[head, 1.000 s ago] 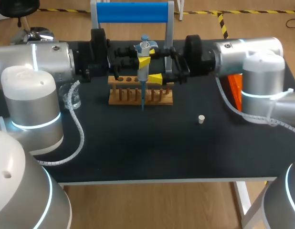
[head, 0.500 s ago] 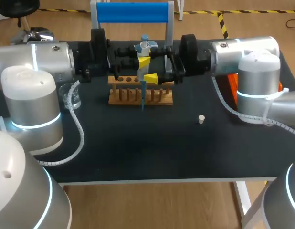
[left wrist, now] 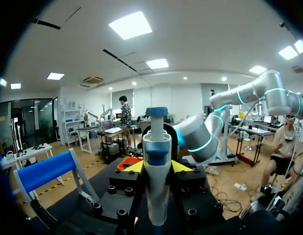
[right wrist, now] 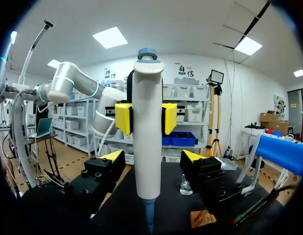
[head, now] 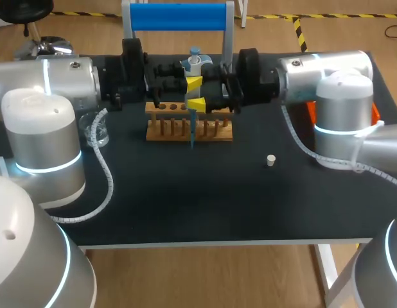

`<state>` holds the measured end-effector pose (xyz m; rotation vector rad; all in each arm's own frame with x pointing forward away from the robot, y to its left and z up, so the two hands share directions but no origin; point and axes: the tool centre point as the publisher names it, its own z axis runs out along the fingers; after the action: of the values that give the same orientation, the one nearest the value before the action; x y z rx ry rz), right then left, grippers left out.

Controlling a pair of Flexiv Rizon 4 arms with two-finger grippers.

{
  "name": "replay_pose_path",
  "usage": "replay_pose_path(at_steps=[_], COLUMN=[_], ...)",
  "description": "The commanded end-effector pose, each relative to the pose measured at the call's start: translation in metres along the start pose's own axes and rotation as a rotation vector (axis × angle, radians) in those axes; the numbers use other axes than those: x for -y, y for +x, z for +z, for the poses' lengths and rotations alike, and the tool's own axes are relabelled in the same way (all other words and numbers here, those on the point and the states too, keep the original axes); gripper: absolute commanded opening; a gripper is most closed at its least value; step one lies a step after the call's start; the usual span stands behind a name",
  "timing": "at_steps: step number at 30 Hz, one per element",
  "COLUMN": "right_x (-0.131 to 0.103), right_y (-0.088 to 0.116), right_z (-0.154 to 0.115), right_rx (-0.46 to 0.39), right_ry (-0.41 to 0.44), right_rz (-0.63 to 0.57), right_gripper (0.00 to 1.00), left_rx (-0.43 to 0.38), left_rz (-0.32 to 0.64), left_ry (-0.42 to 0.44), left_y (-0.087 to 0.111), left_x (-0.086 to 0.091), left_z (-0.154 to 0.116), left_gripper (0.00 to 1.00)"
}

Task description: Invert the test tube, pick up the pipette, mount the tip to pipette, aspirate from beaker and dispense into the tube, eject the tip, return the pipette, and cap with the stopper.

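Observation:
The white pipette [head: 194, 64] with a blue top hangs upright over the wooden tube rack [head: 189, 130], its blue tip pointing down at the rack's front. My left gripper [head: 193, 82] is shut on the pipette's upper body; in the left wrist view its yellow tips [left wrist: 134, 167] press the pipette [left wrist: 156, 191] from both sides. My right gripper [head: 197, 104] sits just below, open. In the right wrist view its fingers [right wrist: 111, 159] straddle the pipette [right wrist: 147, 122] with gaps on both sides. The beaker [head: 96, 131] stands at the left. The white stopper [head: 271, 160] lies at the right.
A stand with a blue bar [head: 179, 16] rises at the table's back edge behind the rack. An orange tray [head: 312, 110] lies at the right, mostly hidden by my right arm. Bare black tabletop [head: 185, 192] spreads in front of the rack.
My right arm has moved left, bringing its gripper around the pipette below the left gripper, and its fingers have narrowed. The left arm and the pipette have stayed in place.

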<state>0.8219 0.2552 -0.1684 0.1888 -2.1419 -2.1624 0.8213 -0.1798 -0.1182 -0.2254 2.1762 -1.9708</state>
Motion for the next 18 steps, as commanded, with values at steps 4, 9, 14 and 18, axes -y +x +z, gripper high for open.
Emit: replay_pose_path(at_steps=[4, 9, 14, 18], right_x=[0.0005, 0.0004, 0.0002, -0.0004], right_y=[-0.0006, -0.0004, -0.0003, 0.0000], right_z=[0.0038, 0.0055, 0.0069, 0.0080], right_rx=[-0.003, -0.006, -0.009, -0.013], right_ry=[-0.001, -0.002, -0.005, -0.008], right_rz=[0.002, 0.003, 0.004, 0.003], right_gripper=[0.57, 0.57, 0.56, 0.50], left_rx=[0.006, 0.006, 0.006, 0.006], left_rz=[0.001, 0.001, 0.001, 0.001], left_ry=[0.002, 0.002, 0.002, 0.002], left_y=[0.0012, 0.0012, 0.0012, 0.0012], left_x=[-0.0001, -0.0001, -0.0001, -0.0001], left_z=[0.0010, 0.0010, 0.0010, 0.0010], left_gripper=[0.00, 0.00, 0.00, 0.00])
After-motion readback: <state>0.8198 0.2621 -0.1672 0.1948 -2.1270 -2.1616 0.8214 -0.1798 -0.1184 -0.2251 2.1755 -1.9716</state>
